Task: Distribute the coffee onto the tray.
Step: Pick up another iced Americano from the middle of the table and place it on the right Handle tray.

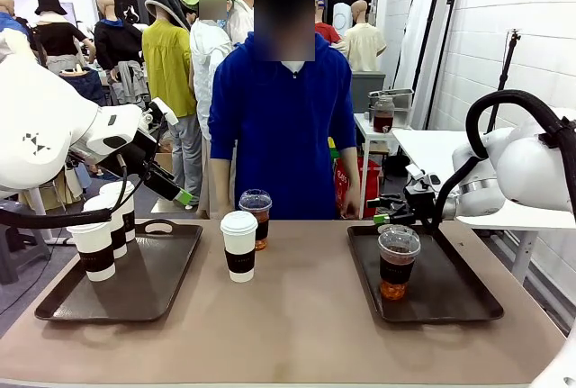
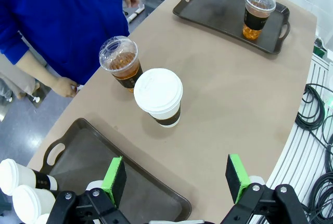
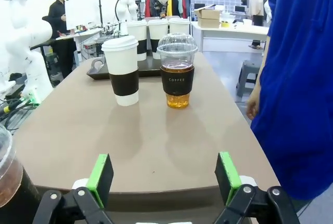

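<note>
Three white lidded cups with dark sleeves [image 1: 97, 246] stand at the left end of the left tray [image 1: 148, 289]. Another white cup [image 1: 239, 246] stands on the bare table between the trays, and a clear dome-lidded cup of amber drink [image 1: 256, 217] is just behind it, in front of the person. On the right tray [image 1: 450, 293] stands a second clear cup [image 1: 398, 262]. My left gripper [image 1: 175, 192] hovers open above the left tray, empty, with the middle white cup [image 2: 158, 96] ahead of it. Over the right tray's far edge my right gripper [image 1: 385, 212] is open and empty, facing the two middle cups [image 3: 123, 70].
A person in a blue top [image 1: 283, 127] stands at the far edge of the table, one hand [image 2: 65, 86] near the clear cup. Bare tabletop lies between the trays and along the near edge. Cables [image 2: 315, 109] hang beside the table.
</note>
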Tool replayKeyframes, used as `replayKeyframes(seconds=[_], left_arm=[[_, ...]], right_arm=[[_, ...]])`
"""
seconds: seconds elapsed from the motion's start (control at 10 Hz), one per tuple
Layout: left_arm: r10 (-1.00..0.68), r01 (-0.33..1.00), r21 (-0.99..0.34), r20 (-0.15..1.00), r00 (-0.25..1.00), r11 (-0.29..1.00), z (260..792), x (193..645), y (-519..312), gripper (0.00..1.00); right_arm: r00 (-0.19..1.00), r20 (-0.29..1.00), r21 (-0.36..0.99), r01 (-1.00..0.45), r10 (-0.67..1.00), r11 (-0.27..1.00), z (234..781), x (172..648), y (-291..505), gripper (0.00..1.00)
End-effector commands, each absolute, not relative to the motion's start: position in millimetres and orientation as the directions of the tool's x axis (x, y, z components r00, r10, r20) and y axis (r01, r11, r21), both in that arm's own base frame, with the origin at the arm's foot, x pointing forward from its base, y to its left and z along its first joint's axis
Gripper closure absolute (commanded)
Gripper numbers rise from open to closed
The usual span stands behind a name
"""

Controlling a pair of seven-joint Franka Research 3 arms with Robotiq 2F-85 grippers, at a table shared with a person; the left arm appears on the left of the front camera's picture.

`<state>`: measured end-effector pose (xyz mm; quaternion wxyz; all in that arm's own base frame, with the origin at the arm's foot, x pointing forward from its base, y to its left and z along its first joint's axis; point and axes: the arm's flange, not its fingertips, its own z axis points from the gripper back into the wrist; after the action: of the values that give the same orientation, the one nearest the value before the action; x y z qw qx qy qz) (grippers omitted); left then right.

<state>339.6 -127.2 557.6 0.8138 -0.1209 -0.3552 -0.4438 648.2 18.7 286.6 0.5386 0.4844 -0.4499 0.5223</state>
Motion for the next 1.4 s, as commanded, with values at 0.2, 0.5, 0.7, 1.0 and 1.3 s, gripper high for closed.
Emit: replayKeyframes(seconds=[0.2,0.5,0.7,1.0,1.3], left_arm=[[-0.634,0.808,0.115,0.687,0.355,0.578,557.3,340.1,-126.0,0.0],[-0.634,0.808,0.115,0.687,0.355,0.578,557.3,340.1,-126.0,0.0],[-0.634,0.808,0.115,0.687,0.355,0.578,557.3,340.1,-126.0,0.0],[-0.634,0.808,0.115,0.687,0.355,0.578,557.3,340.1,-126.0,0.0],[-0.634,0.808,0.115,0.687,0.355,0.578,557.3,340.1,-126.0,0.0]], right_arm=[[0.081,0.992,0.075,-0.995,0.098,0.063,281.1,654.2,72.5,0.0],[0.087,0.992,0.085,-0.996,0.089,0.027,285.4,668.5,113.2,0.0],[0.092,0.994,0.09,-0.995,0.064,0.035,288.5,675.4,145.8,0.0],[0.097,0.992,0.097,-0.995,0.076,0.011,283.0,676.3,189.0,0.0],[0.118,0.99,0.12,-0.992,0.076,-0.032,269.8,680.8,228.2,0.0]])
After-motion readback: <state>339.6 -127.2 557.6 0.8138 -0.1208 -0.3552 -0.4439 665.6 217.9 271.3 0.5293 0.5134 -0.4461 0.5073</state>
